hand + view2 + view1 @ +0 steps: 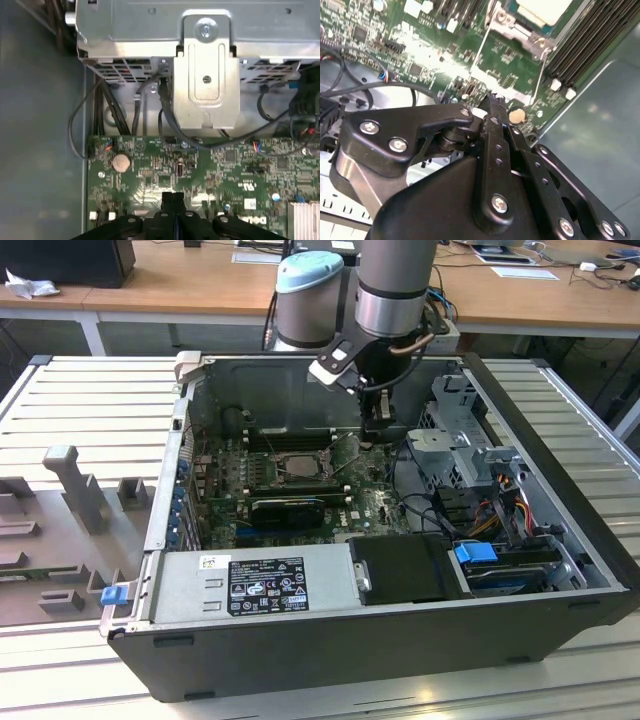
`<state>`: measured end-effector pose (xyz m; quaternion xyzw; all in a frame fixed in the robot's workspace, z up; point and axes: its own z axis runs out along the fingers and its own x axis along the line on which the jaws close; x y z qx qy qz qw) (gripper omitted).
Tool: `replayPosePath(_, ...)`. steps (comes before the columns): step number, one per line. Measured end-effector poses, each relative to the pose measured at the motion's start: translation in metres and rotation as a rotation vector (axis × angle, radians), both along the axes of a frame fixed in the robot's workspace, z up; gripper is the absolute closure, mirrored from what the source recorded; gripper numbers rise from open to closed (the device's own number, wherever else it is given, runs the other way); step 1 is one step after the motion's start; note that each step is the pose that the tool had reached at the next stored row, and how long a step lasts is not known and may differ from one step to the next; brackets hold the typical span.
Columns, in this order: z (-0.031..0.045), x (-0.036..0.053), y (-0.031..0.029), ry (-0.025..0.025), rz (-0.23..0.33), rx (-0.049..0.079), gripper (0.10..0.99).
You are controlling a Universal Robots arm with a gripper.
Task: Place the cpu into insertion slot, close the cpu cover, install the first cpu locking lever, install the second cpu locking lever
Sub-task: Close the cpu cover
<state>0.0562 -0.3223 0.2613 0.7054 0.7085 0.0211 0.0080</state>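
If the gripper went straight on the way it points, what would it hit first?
Most likely the green circuit board, just ahead of the gripper, fingers shut, near the round coin cell; how far off is unclear.

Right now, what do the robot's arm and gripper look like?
The arm is made of round silvery-grey tubes, with a pale blue cap on one joint and a brownish cable looping near its wrist. The gripper is black, built from chunky jointed bars held together by shiny silver screws.
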Motion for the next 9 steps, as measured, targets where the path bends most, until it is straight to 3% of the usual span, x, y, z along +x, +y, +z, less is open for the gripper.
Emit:
replayPosePath(6, -0.0103, 0.0066, 0.0000, 0.0013, 0.002, 0.001, 0.980)
replayPosePath(7, -0.0106, 0.0066, -0.0001, 0.0049, 0.003, 0.001, 0.980)
replayPosePath(9, -0.0107, 0.0065, -0.0001, 0.0172, 0.003, 0.001, 0.980)
